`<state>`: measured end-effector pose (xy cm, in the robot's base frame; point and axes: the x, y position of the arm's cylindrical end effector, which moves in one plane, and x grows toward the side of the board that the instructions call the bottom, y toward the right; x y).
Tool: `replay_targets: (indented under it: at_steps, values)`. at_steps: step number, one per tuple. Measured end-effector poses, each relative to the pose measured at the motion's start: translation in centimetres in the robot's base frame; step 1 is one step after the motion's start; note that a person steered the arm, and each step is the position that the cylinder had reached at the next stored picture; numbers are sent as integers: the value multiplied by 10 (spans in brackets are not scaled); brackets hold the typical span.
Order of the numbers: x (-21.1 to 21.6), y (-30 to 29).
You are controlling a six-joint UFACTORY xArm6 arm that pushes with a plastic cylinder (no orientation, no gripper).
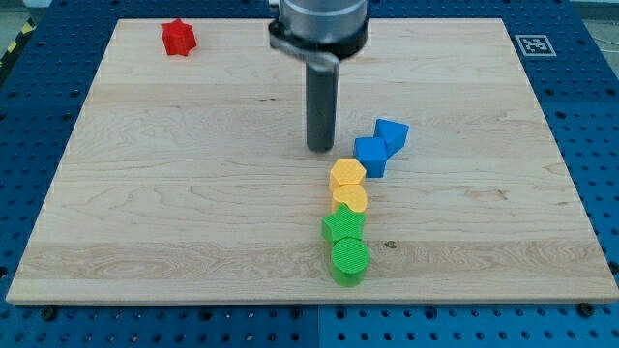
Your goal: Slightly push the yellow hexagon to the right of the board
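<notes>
Approach was under way: my tip (320, 148) stood just up-left of the yellow hexagon (347, 174), not touching. No jaws on this rod, nothing held. Next, a short rightward nudge looked needed.

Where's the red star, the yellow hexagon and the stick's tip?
red star (178, 38), camera view, middle of its top face.
yellow hexagon (347, 174), camera view, centre of its top face.
my tip (320, 149), camera view, very bottom end of the rod.

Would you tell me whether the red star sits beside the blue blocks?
No, the red star lies alone near the board's top-left corner, far from the blue blocks.
</notes>
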<state>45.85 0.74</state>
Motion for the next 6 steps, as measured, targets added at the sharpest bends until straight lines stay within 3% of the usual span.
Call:
replay_targets:
  at_steps: [4,6]
  values:
    - [67,1]
    - [27,3]
